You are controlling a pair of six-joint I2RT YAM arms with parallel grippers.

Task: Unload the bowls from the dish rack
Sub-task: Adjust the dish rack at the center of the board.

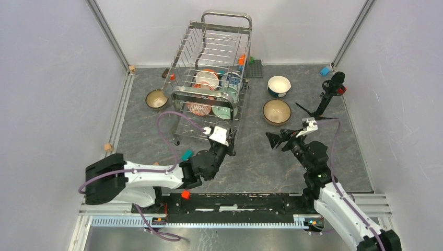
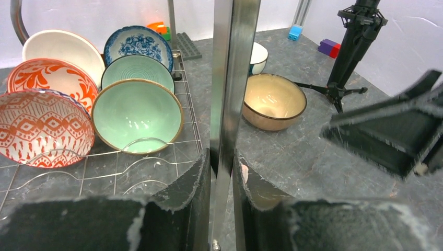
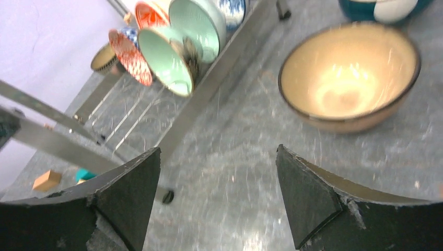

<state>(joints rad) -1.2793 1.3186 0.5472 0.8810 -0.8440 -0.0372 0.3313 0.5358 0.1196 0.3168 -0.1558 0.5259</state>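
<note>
The chrome dish rack (image 1: pixel 227 14) stands at the back middle of the table. It holds several bowls on edge: red-patterned (image 2: pixel 42 128), pale green (image 2: pixel 137 115), orange (image 2: pixel 49 83), white (image 2: pixel 62 49) and blue-patterned (image 2: pixel 137 44). My left gripper (image 2: pixel 222 162) is shut on the rack's upright front-right corner post (image 2: pixel 230 78). Three bowls sit on the table: a tan one (image 1: pixel 277 111), a teal-and-white one (image 1: pixel 279 85), and a dark-rimmed one (image 1: pixel 156 99) left of the rack. My right gripper (image 3: pixel 218 151) hangs open and empty over the table, short of the tan bowl (image 3: pixel 349 78).
A black microphone on a tripod (image 1: pixel 329 94) stands at the right, behind my right arm. A dark studded plate (image 1: pixel 255 68) lies behind the rack. Small blocks are scattered about: blue (image 1: pixel 325 70), wooden (image 1: pixel 108 147), teal (image 1: pixel 186 155). White walls close three sides.
</note>
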